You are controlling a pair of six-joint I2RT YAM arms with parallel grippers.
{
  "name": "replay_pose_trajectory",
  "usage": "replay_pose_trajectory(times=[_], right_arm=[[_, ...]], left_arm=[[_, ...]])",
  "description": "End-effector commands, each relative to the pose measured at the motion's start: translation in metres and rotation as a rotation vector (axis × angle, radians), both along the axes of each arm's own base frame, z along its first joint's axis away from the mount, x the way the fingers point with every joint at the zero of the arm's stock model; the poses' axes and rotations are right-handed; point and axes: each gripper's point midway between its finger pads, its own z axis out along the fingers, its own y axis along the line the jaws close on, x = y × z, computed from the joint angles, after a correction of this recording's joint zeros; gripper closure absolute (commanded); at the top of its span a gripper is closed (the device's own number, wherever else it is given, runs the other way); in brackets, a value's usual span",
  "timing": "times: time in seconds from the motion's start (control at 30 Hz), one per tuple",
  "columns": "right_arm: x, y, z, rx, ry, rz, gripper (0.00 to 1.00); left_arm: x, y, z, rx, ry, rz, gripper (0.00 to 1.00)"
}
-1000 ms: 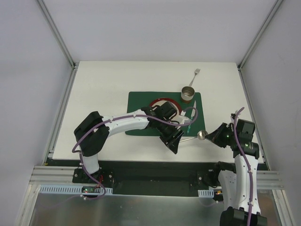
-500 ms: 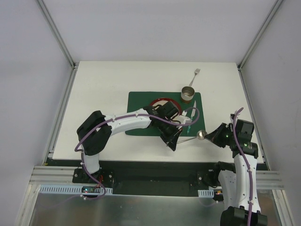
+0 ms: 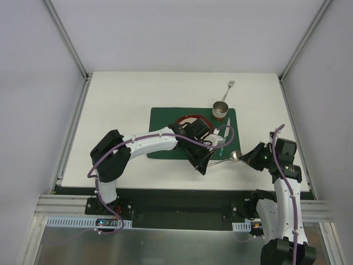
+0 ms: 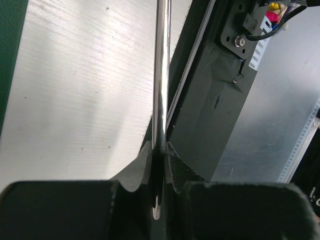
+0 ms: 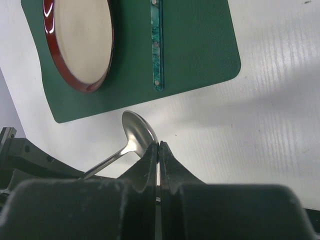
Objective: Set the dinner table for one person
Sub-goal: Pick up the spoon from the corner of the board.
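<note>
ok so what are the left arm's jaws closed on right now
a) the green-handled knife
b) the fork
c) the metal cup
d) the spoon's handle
d: the left wrist view shows the spoon by its shiny handle, pinched between the shut left jaws, while the fork, the green-handled knife and the cup sit apart from them.

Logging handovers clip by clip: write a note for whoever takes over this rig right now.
The left gripper is shut on the spoon by its handle.
The right gripper is shut, tips at the spoon's bowl; grip unclear.
Done: plate and knife on the placemat, cup at its far right corner.
Left: lay the spoon beside the knife. The fork lies on the dinner table beyond the cup and likely needs moving beside the plate.
</note>
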Motion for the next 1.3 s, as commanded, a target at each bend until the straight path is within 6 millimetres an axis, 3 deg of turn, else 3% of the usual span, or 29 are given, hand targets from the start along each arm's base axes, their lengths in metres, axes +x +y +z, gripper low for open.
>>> replay_pose_trajectory(times=[0.0, 0.13, 0.2, 0.53, 0.8, 1.27], right_arm=[[0.01, 0.007, 0.008, 0.036, -0.036, 0.009, 0.99], [0.015, 0.01, 0.007, 0.04, -0.041, 0.014, 0.93], [0.016, 0.011, 0.005, 0.041, -0.035, 0.012, 0.84], [0.025, 0.016, 0.004, 0.059, -0.043, 0.015, 0.68], [0.033, 0.024, 0.017, 0.128, -0.097, -0.028, 0.67], [0.058, 0.074, 0.034, 0.116, -0.147, 0.047, 0.69]], left_arm=[[0.012, -0.006, 0.002, 0.023, -0.06, 0.027, 1.0], [0.02, -0.009, 0.005, 0.024, -0.098, 0.048, 1.0], [0.024, -0.012, 0.01, 0.016, -0.113, 0.055, 1.0], [0.041, -0.022, 0.023, -0.005, -0.175, 0.096, 1.0], [0.054, -0.033, 0.036, -0.03, -0.215, 0.148, 1.0], [0.081, -0.06, 0.048, -0.098, -0.282, 0.214, 1.0]])
